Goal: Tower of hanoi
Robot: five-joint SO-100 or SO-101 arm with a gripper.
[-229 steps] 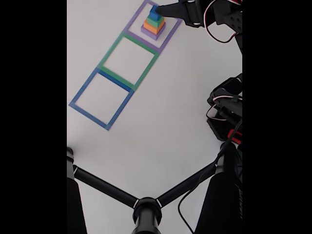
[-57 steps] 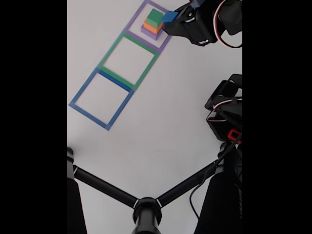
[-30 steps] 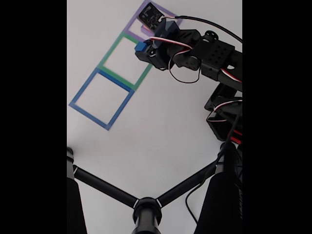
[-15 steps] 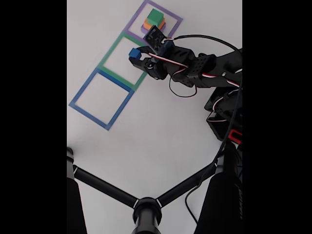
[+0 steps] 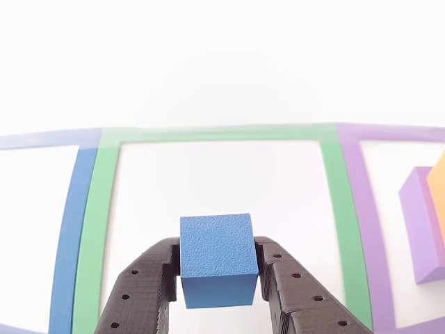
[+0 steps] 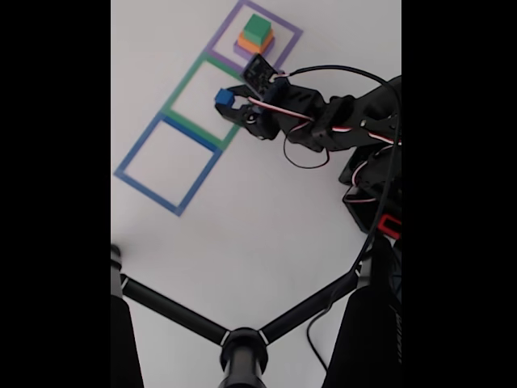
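The claw (image 5: 217, 268) pinches the blue cube (image 5: 216, 259) between its two black fingers (image 5: 158, 278), one pressed on each side face. In the other view the cube sits in front of the green outline (image 5: 94, 229) on the white table (image 5: 222, 62), with the outline's bare white inside behind it. Whether the cube touches the table or hangs above it cannot be told from this view.

In the fixed view the arm (image 6: 331, 121) reaches in from the right, and the claw (image 6: 230, 103) holds the cube (image 6: 224, 98) over the right part of the green outline (image 6: 182, 85), the middle one of three in a slanted row. The blue outline (image 6: 133, 149) lies at lower left, the purple outline (image 6: 226, 32) at upper right.

Inside the purple outline stands the rest of the tower: the purple block (image 6: 242, 50) at the bottom, the orange block (image 6: 252, 42) on it, and the green block (image 6: 258, 29) on top. The other view shows the edge of this stack at the right border, the purple block (image 5: 419, 229) with a sliver of the orange block (image 5: 439, 195) above it, inside the purple outline (image 5: 361, 223). The blue outline (image 5: 69, 236) runs along the left there.

Red and white wires (image 6: 303, 149) loop off the arm. A black tripod (image 6: 242, 347) crosses the bottom of the fixed view.
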